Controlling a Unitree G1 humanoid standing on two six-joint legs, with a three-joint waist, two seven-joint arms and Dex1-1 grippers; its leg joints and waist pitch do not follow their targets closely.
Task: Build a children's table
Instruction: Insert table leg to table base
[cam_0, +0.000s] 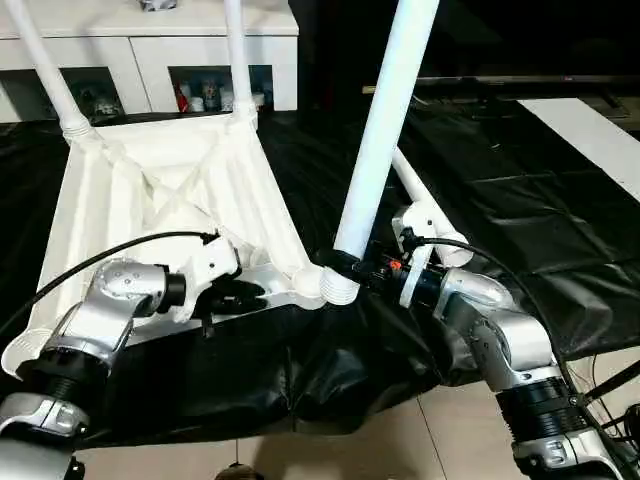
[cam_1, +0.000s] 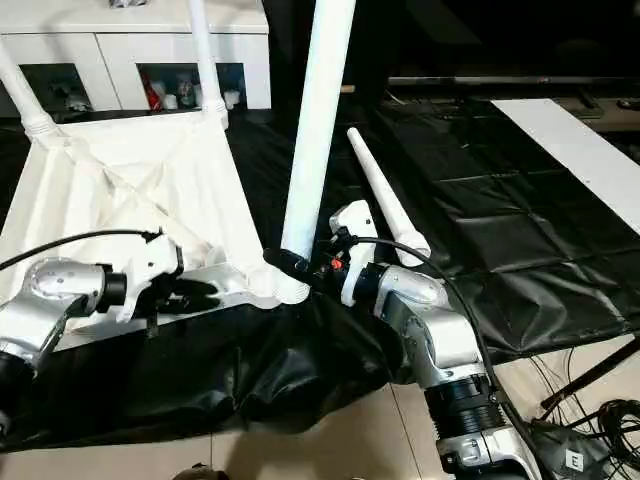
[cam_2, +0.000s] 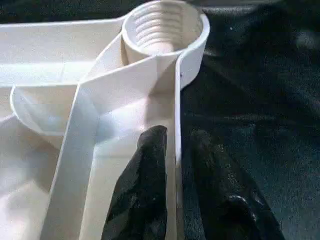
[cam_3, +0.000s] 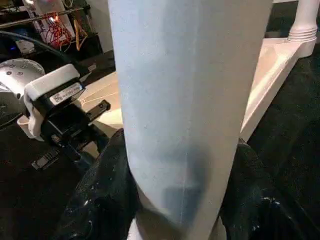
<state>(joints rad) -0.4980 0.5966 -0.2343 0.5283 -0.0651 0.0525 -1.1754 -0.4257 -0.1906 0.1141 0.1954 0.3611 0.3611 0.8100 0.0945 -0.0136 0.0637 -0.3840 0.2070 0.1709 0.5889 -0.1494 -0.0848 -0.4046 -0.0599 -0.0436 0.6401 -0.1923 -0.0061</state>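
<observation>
The children's table top (cam_0: 150, 190) lies upside down on the black sheet, ribs up. Two white legs (cam_0: 45, 70) (cam_0: 238, 55) stand in its far corner sockets. My right gripper (cam_0: 345, 262) is shut on a third leg (cam_0: 385, 120) just above its foot, and the leg is held tilted beside the near right socket (cam_0: 338, 288). Its black fingers (cam_3: 100, 200) wrap both sides of the tube. My left gripper (cam_2: 177, 134) straddles the top's near rim (cam_2: 176, 100), slightly open, one finger inside and one outside. Ahead of it is an empty threaded socket (cam_2: 195, 30). A loose leg (cam_1: 385, 205) lies behind the right gripper.
The black-sheeted table (cam_0: 500, 180) hangs its sheet over the near edge onto the tiled floor (cam_0: 400, 440). A white glass-door cabinet (cam_0: 150, 50) stands behind. A white board (cam_0: 590, 130) lies at the far right, and cables (cam_1: 600, 420) trail on the floor.
</observation>
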